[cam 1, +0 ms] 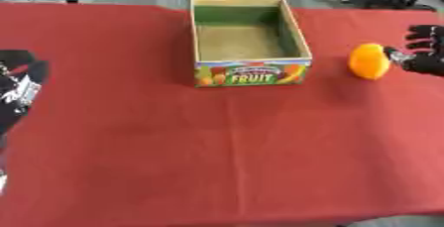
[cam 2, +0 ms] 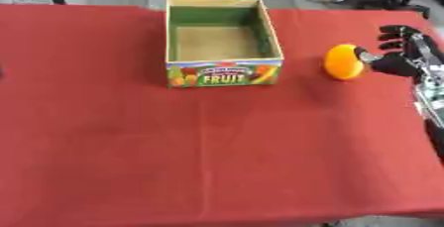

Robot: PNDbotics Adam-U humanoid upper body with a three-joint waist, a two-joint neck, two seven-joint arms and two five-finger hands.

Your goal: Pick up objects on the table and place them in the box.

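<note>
Near left edge: black left hand (cam 1: 19, 89), finger state can't tell. Further back, right side: round orange fruit (cam 2: 343, 61) on red tablecloth (cam 2: 217, 146), black right hand (cam 2: 404, 55) touching its right side w/ thumb, fingers spread. Furthest: open cardboard "FRUIT" box (cam 2: 224, 75), left of fruit.

Both eye views look steeply down from the robot's head toward 12 o'clock over the red surface (cam 1: 217, 161), sharing the fruit box (cam 1: 249, 42) and orange (cam 2: 343, 62), the right eye view sitting slightly toward 3 o'clock so everything shifts toward 9 o'clock.
</note>
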